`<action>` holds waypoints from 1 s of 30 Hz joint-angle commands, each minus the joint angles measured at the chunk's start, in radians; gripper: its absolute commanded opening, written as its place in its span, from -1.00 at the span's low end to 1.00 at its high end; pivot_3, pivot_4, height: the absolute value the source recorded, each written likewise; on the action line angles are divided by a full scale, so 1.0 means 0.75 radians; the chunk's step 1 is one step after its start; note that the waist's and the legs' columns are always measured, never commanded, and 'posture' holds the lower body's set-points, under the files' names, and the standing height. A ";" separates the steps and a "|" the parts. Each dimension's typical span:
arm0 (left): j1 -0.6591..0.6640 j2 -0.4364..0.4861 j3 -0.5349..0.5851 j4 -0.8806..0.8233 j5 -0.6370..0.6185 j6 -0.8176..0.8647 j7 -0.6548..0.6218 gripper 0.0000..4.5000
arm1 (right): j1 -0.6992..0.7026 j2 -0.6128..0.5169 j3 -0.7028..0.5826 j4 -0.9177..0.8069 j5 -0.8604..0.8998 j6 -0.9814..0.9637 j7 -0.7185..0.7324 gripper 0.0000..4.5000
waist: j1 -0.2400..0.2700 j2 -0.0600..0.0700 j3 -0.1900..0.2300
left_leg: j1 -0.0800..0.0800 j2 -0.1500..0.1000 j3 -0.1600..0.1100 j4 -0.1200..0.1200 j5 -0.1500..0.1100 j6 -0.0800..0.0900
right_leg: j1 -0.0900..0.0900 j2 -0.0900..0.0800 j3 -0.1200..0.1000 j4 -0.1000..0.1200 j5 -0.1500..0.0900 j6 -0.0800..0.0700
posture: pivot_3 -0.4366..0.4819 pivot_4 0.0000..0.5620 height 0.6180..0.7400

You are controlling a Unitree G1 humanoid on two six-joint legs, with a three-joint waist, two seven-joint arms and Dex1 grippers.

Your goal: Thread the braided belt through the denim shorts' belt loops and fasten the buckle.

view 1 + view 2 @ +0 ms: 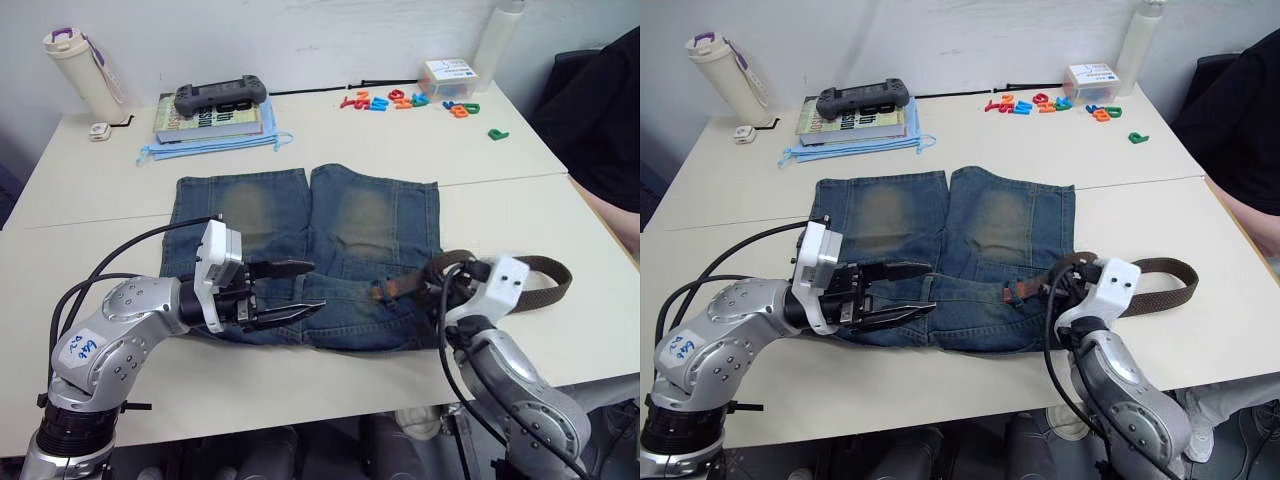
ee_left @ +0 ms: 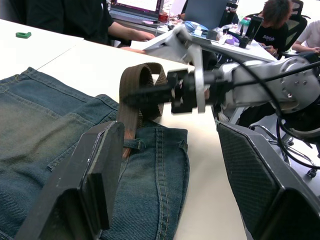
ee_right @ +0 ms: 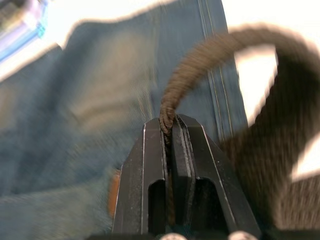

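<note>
Braided belt [image 3: 200,65] pinched in right gripper [image 3: 170,127] over denim shorts [image 1: 300,240].

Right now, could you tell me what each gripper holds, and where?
The right gripper pinches the belt along its braided strap. The left gripper holds nothing.

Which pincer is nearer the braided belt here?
Right. The right pincer is shut on the braided belt at the denim shorts' waistband; the left pincer hovers open over the waistband's other side.
</note>
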 commanded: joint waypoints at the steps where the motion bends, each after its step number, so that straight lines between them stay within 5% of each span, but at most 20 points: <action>1: 0.006 0.011 0.029 -0.010 -0.005 -0.030 -0.012 0.46 | -0.020 0.000 -0.008 0.023 0.056 0.041 0.035 -1.00 | 0.000 0.000 0.000 | 0.000 0.000 0.000 0.000 0.000 0.000 | -0.001 0.000 0.000 0.001 0.000 0.000 | -0.05 -0.47 0.58; 7: 0.006 0.011 0.007 0.009 0.033 -0.063 -0.022 0.46 | -0.068 0.004 0.013 0.072 0.045 0.075 0.066 -1.00 | 0.000 0.000 0.000 | 0.000 0.001 0.002 0.000 0.000 0.000 | -0.002 0.000 0.002 0.002 0.000 0.000 | -0.05 -0.47 0.58; 12: -0.021 -0.037 -0.153 0.116 0.284 -0.189 0.037 0.46 | -0.084 0.032 0.014 0.082 0.052 0.064 0.089 -1.00 | 0.003 0.000 0.000 | 0.000 0.001 0.004 0.000 0.000 0.000 | -0.002 0.000 0.003 0.002 0.000 0.000 | -0.05 -0.47 0.58; 21: -0.202 -0.318 -0.450 0.415 0.638 -0.368 0.173 0.46 | -0.074 0.070 0.010 0.068 0.113 0.068 0.121 -1.00 | -0.002 -0.001 0.000 | -0.001 0.001 0.007 0.001 0.000 0.000 | -0.005 0.001 0.005 0.003 0.000 0.000 | -0.05 -0.47 0.58; 30: -0.246 -0.318 -0.620 0.652 1.051 -0.829 0.208 0.46 | -0.044 0.113 -0.036 0.060 0.214 0.069 0.051 -1.00 | 0.001 -0.001 0.000 | -0.001 0.003 0.012 0.000 0.000 0.000 | -0.008 0.002 0.010 0.005 0.000 0.000 | -0.05 -0.47 0.58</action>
